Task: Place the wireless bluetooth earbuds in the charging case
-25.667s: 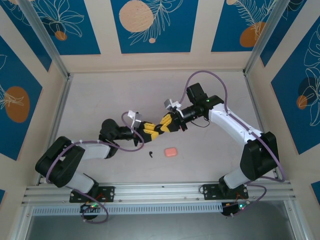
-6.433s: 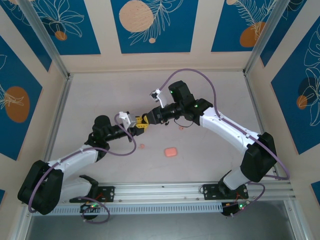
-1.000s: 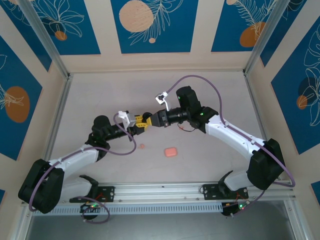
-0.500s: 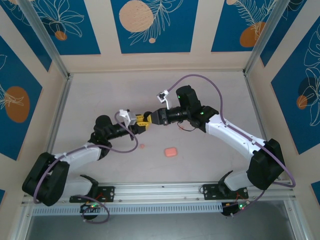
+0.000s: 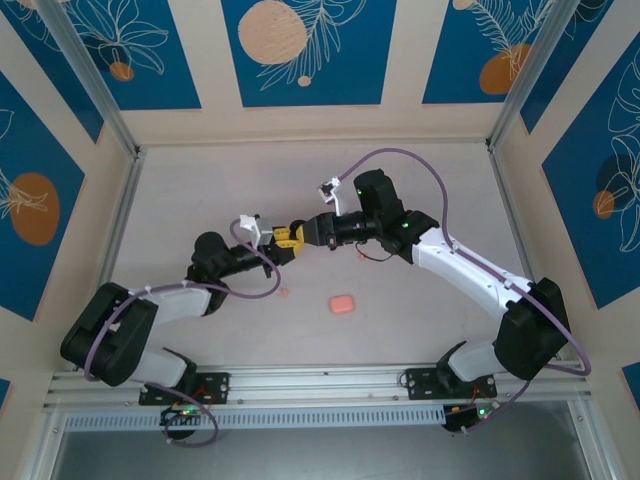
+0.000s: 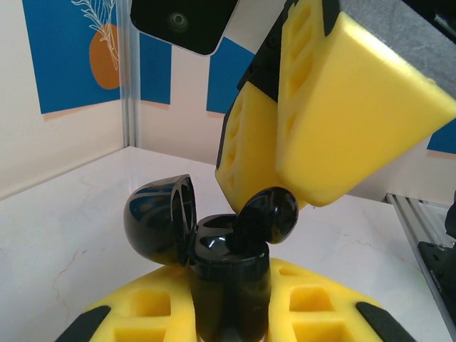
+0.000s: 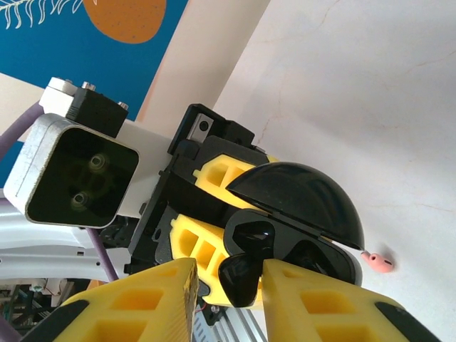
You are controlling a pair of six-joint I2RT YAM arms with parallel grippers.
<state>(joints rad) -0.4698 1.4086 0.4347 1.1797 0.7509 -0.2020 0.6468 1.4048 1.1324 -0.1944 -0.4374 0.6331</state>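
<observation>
1 pink block (image 5: 342, 303) and a smaller pink speck (image 5: 284, 292) lie nearest on the surface (image 5: 200, 190), seen from above. Beyond them, the wrist views add detail. The left end effector (image 6: 228, 317) is clamped on the black charging case (image 6: 224, 267), lid open. The right end effector (image 7: 229, 285) has narrow fingers (image 7: 313, 299) flanking a black earbud (image 7: 241, 278) at the case's well; I cannot tell whether they grip it.

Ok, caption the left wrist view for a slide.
Right gripper meets black earbud sitting in open black case held by left gripper.
</observation>
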